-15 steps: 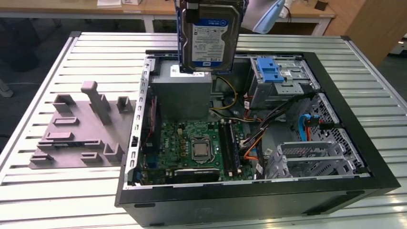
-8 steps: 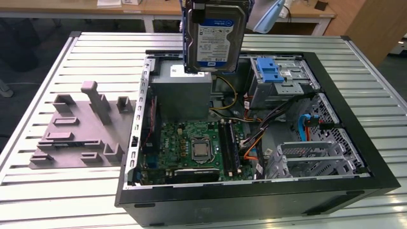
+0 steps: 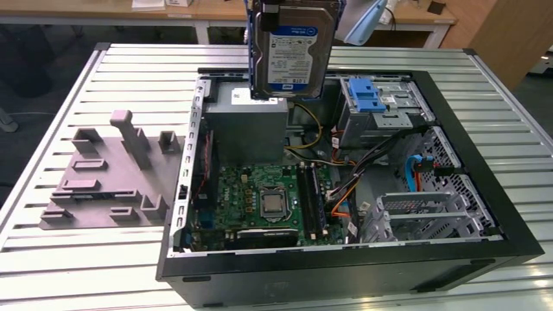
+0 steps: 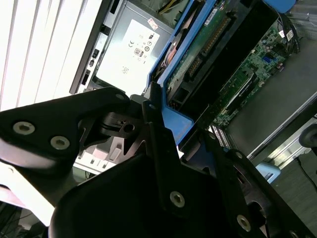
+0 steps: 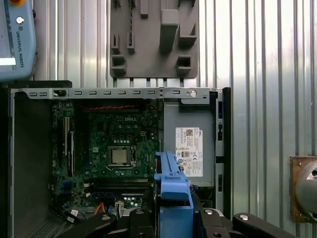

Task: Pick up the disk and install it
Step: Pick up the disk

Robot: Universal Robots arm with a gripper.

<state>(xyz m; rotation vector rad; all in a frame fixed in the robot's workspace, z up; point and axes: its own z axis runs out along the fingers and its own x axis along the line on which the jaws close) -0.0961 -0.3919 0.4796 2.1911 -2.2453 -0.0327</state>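
The disk [image 3: 289,48] hangs upright in the air over the back of the open computer case [image 3: 346,262], label side facing the exterior view, above the grey power supply box [image 3: 246,126]. Its blue carrier [image 5: 171,181] frames it. My gripper [image 5: 173,214] is shut on the carrier's end, with black fingers [image 5: 220,218] on either side. In the second wrist view the disk's green circuit-board side [image 4: 198,62] runs away from the gripper [image 4: 168,130], the power supply's white sticker [image 4: 133,47] beyond it.
Inside the case lie the motherboard [image 3: 268,201], loose cables and a metal drive bay with a blue latch [image 3: 367,97]; another drive cage [image 3: 423,214] sits nearer the front. A grey fixture plate [image 3: 112,175] lies on the slatted table [image 3: 129,71] at the exterior view's left.
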